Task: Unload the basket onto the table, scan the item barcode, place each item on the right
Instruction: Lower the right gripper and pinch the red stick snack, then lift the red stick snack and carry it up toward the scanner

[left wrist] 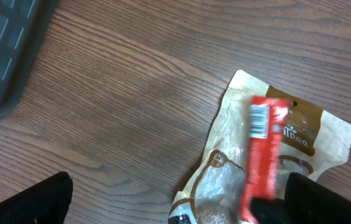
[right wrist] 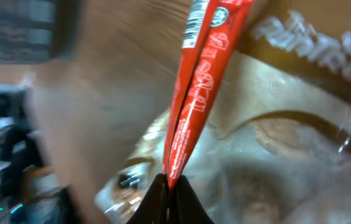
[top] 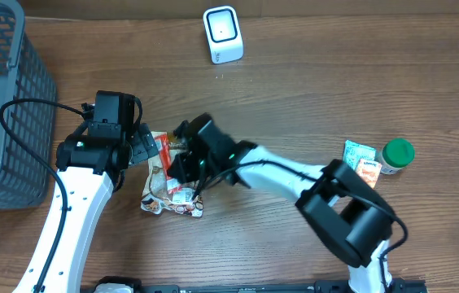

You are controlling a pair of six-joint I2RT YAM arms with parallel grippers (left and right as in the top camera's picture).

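Pinched tight near the middle by the right gripper (right wrist: 168, 183) — red wrapped bar (left wrist: 264, 155), white barcode (left wrist: 260, 120) facing up, over a tan-and-brown snack pouch (left wrist: 225, 143) on the table (top: 295, 98). Left gripper (top: 142, 145) spread wide just beside, holding nothing. Lettering on both too blurred to read.

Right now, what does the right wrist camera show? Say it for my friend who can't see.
The right tool pinches about the middle of a thin red packet, whose barcode sits at the far end. Under it lies a tan snack bag with a clear window, on a blurry wooden table.
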